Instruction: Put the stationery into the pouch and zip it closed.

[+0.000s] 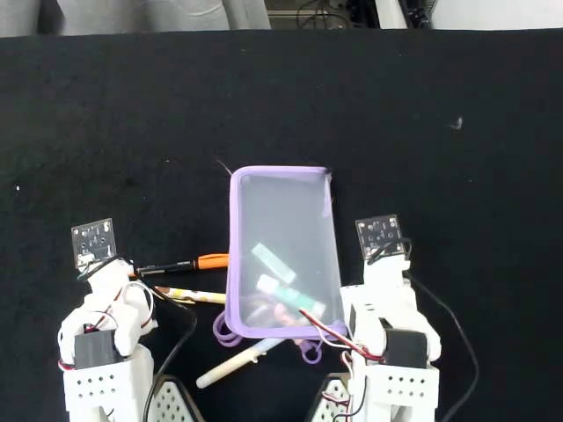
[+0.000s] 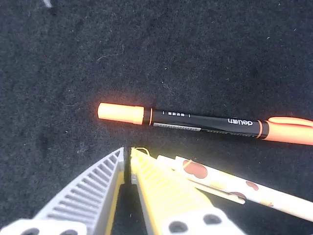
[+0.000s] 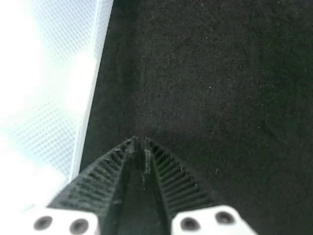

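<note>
We've got a matt, fuzzy black cloth table cover (image 2: 220, 49) flecked with lint, and on it a smooth, glossy black-and-orange plastic pen (image 2: 205, 122). Beside it we see the purple-edged translucent pouch (image 1: 281, 204), fine sheeny mesh.

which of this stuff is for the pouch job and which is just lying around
For the job: purple mesh pouch, orange-capped black pen, spotted pen, white pen.
Just lying about: black table cover, cables past the far edge.

Black cloth table (image 1: 457, 88), cables (image 1: 321, 13) behind.
</note>
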You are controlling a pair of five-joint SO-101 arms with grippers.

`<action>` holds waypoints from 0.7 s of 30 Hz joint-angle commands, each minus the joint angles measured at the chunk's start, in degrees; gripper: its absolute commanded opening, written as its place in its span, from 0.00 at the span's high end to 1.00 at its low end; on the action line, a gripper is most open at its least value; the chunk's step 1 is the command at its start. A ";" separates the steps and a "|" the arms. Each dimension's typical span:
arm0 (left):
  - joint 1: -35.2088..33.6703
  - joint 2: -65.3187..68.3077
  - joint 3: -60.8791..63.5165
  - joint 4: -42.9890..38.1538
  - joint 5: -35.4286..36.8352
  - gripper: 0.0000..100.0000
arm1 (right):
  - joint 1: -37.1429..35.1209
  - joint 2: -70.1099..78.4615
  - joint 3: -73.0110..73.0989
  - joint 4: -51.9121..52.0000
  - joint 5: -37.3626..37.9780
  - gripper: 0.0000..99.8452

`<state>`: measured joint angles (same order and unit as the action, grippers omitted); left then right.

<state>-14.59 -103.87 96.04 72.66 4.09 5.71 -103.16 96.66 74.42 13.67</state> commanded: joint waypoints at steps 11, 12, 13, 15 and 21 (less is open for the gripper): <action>-0.48 -0.35 1.36 0.26 -0.09 0.97 | 0.70 -5.32 -0.22 0.26 -0.18 0.99; -0.48 -0.35 1.36 0.26 -0.09 0.97 | 0.70 -5.32 -0.22 0.26 -0.18 0.99; -0.48 -0.35 1.36 0.26 -0.09 0.97 | 0.70 -5.32 -0.22 0.26 -0.09 0.99; -0.48 -0.35 1.36 0.26 -0.09 0.97 | 1.05 -5.32 -0.31 -0.18 -0.09 0.99; -0.48 -0.35 1.36 0.26 -0.09 0.97 | 3.60 -5.32 -3.38 -8.26 0.00 0.99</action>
<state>-14.59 -103.87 96.04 72.66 4.09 6.24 -103.16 96.66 70.29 13.67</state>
